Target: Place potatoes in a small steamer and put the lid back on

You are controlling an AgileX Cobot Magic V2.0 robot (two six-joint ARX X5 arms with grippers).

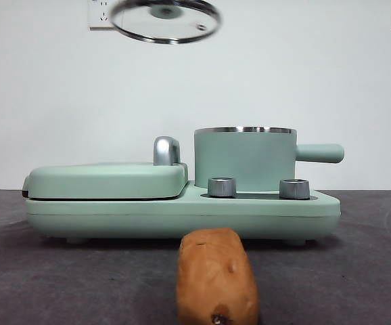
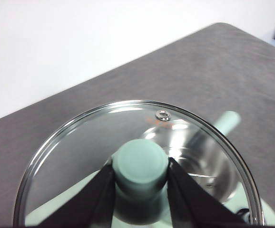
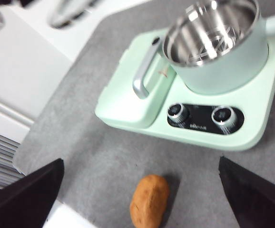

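Observation:
The potato (image 1: pixel 216 276) lies on the grey table in front of the cooker; it also shows in the right wrist view (image 3: pixel 149 200). The small steamer (image 1: pixel 244 158) stands open on the cooker's right side, its steel inside empty (image 3: pixel 212 29). My left gripper (image 2: pixel 140 176) is shut on the lid's green knob (image 2: pixel 140 164) and holds the glass lid (image 1: pixel 165 19) high in the air, above and left of the pot. My right gripper (image 3: pixel 140 190) is open and empty, hovering above the potato.
The mint-green cooker base (image 1: pixel 182 210) has two steel dials (image 1: pixel 222 187) and a flat griddle cover (image 1: pixel 104 179) with a chrome handle (image 1: pixel 166 150) on its left. The table edge and a white wall lie behind.

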